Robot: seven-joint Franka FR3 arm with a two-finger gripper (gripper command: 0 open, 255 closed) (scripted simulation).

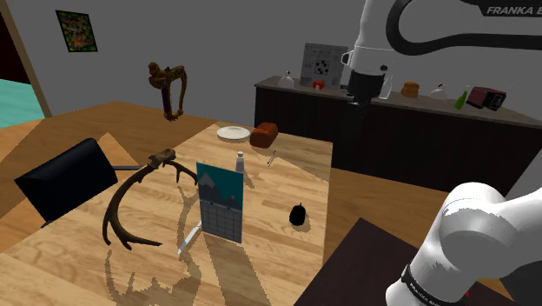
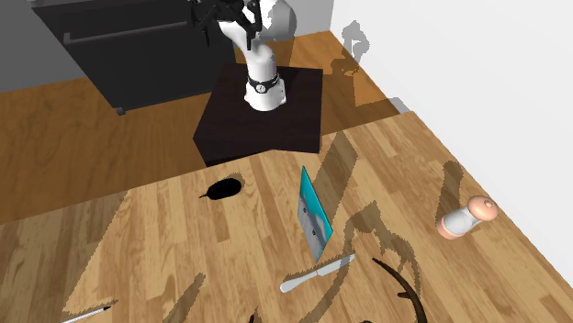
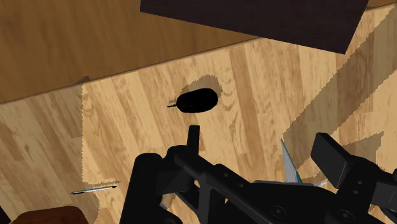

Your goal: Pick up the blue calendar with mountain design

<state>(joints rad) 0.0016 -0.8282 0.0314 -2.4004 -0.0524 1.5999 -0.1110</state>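
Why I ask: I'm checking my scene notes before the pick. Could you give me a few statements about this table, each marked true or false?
1. The calendar stands upright on the table. True.
2. The gripper holds the calendar. False: it is open and empty, raised away from the calendar.
3. A small black object lies on the table, apart from the calendar. True.
4. The antlers rest on the plate. False: they lie on the table near the calendar; the plate sits farther off, beside a brown loaf.
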